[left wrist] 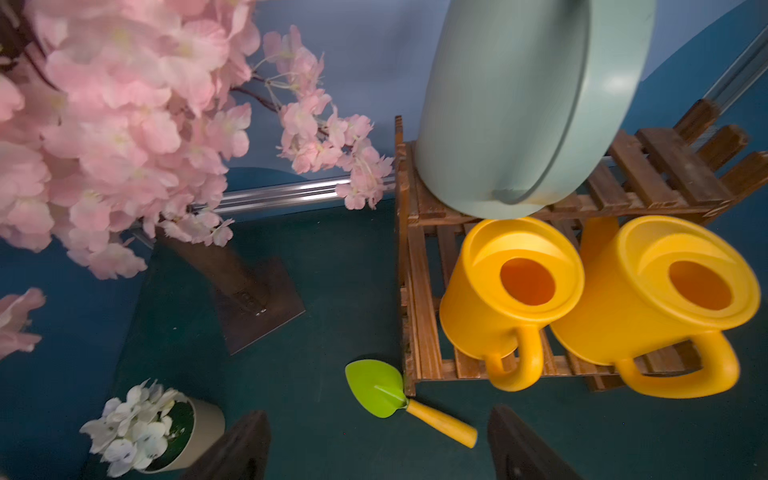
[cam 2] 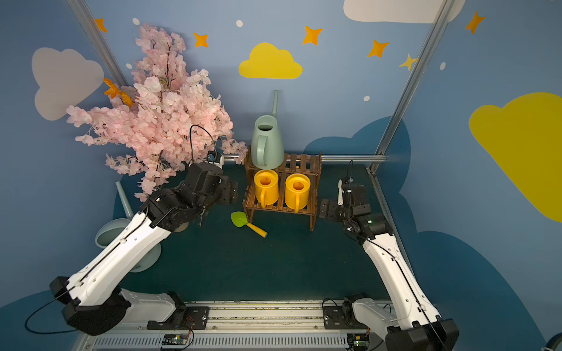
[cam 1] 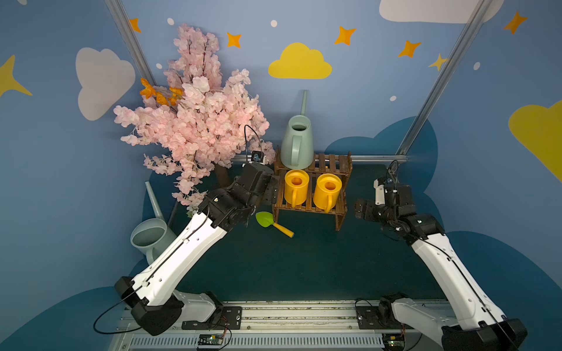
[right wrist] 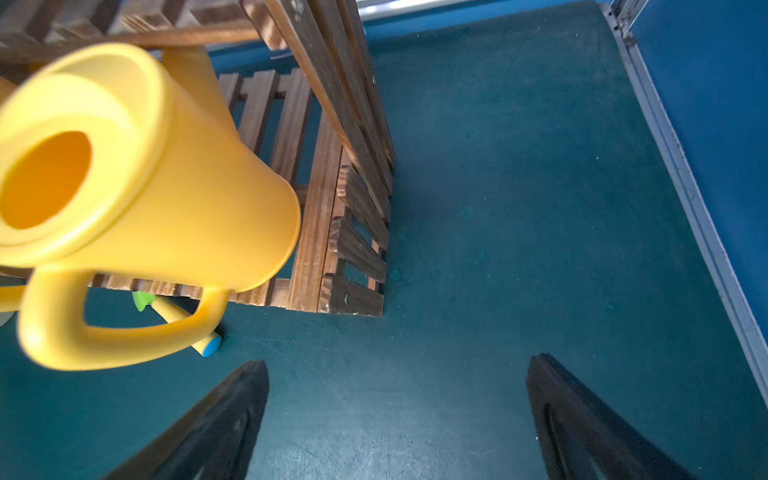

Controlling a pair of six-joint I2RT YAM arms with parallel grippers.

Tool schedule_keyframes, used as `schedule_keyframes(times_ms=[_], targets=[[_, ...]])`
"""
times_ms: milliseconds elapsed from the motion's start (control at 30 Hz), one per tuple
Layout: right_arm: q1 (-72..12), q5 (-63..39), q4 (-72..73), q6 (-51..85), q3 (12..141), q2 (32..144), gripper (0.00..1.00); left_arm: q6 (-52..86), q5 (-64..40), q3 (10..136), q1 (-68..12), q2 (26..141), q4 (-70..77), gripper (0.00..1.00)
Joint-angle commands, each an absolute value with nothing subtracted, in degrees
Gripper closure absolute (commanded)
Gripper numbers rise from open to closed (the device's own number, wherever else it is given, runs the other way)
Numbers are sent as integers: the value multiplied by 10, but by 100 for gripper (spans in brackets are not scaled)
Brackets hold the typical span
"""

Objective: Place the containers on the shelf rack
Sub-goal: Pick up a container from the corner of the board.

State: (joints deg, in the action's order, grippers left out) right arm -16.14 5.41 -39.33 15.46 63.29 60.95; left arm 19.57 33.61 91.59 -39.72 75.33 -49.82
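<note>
Shelf rack (cam 1: pixel 342 212): dark-brown slatted wood with two stepped tiers, standing toward the back middle of the green table (cam 1: pixel 304 267). Lower tier: left yellow can (cam 1: pixel 295 187) and right yellow can (cam 1: pixel 327 190), both upright, close side by side, loop handles toward the robot; whether they touch cannot be told. Upper tier: green-grey can (cam 1: pixel 296 142), upright on the left half, handle forward, long thin spout rising toward the back wall. Second green-grey can (cam 1: pixel 149 237): on the table at the far left, well apart from the rack, partly hidden behind the left arm. Left gripper (left wrist: pixel 377 424): jaws spread wide with nothing between them, held just beside the rack's left end. Right gripper (right wrist: pixel 399 361): jaws spread wide and empty, over bare table near the rack's right end. Trowel (cam 1: pixel 273 224): green blade, yellow handle, lying flat on the table just in front of the rack's left front corner. Blossom tree (cam 1: pixel 194 115): pink, on a dark square base, back left. Flower pot (left wrist: pixel 166 424): small, beige, white blooms, seen in the left wrist view only, near the tree's base.
</note>
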Motion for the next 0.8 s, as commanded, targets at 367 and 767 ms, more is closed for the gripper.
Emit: schedule_keyframes(times_ms=[367, 767], targets=[[-157, 42, -407, 125, 654, 609, 2, 396, 451, 757, -287, 606, -714, 5], [-157, 40, -412, 121, 649, 608, 2, 474, 429, 687, -130, 547, -830, 3]])
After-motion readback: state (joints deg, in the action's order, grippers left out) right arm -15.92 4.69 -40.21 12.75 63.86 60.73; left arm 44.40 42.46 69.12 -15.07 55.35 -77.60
